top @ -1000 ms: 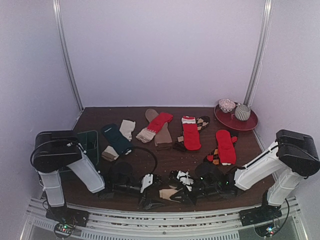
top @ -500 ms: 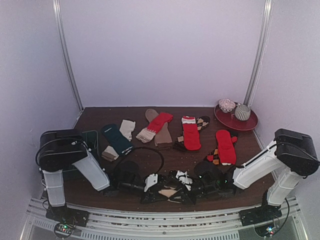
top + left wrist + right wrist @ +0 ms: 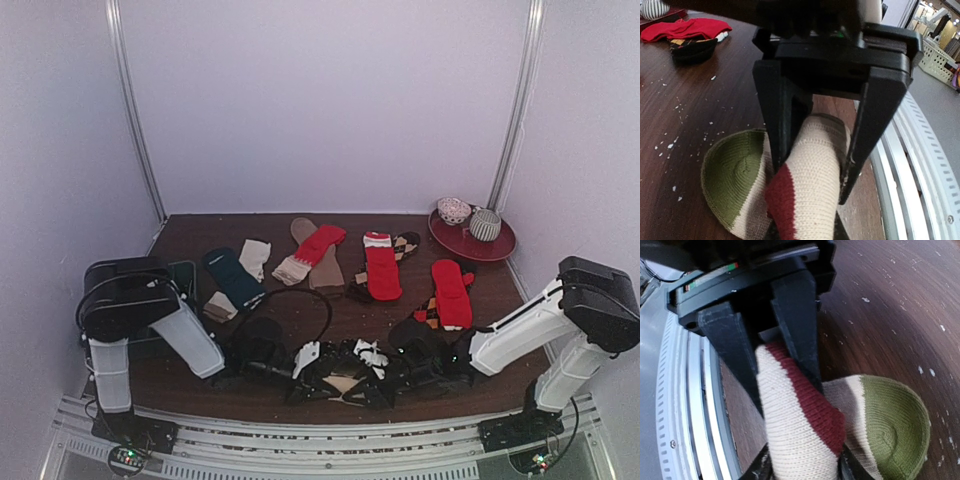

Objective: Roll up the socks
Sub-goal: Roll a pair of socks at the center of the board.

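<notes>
At 6 o'clock on the dark wooden surface [image 3: 340,312], one cream sock [image 3: 812,200] with a dark red band and olive green toe rests by its toe. Both the left end effector [image 3: 814,167] and the right end effector [image 3: 785,387] pinch it. Toward 12 o'clock, other socks [image 3: 381,268] lie flat, spread out.

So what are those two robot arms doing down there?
They're both holding one cream knitted sock with a dark red stripe and green toe, at the near edge of the dark wooden table. The left end effector and the right end effector each pinch it. A red knitted sock lies flat farther back with others.
</notes>
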Action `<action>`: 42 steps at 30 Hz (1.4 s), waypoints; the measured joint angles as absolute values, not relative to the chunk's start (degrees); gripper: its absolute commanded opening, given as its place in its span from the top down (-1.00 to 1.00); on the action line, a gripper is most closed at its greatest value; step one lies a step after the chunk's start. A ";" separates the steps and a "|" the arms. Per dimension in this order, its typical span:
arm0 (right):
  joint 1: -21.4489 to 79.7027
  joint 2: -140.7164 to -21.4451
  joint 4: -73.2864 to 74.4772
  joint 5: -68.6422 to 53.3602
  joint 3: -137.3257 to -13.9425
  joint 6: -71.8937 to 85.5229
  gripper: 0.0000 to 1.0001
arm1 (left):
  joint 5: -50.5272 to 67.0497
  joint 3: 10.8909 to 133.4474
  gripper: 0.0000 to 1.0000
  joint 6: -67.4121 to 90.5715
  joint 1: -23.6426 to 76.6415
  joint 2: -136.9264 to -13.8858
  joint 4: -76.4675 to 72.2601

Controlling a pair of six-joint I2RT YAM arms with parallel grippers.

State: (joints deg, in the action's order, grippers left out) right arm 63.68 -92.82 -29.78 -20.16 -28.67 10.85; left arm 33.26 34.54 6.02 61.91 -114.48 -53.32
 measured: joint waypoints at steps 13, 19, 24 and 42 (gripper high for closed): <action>71.46 -78.46 -22.04 1.28 -26.41 -2.11 -0.12 | 38.94 39.94 1.00 16.97 61.98 -119.48 -52.18; 72.14 -80.84 -22.72 3.90 -26.44 -6.13 0.00 | 40.16 40.75 1.00 18.00 61.98 -119.52 -50.39; 72.42 -82.48 -23.57 3.53 -26.68 -3.92 0.31 | 40.36 41.21 1.00 18.15 61.93 -119.52 -49.30; 69.63 -87.64 -34.92 -3.36 -22.59 15.33 0.68 | 44.51 45.54 0.41 18.02 60.14 -119.74 -41.15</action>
State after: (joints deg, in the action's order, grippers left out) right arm 69.63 -87.64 -34.92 -3.36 -22.59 15.33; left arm 44.51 45.54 18.02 60.14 -119.74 -41.15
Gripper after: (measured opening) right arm 0.174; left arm 0.134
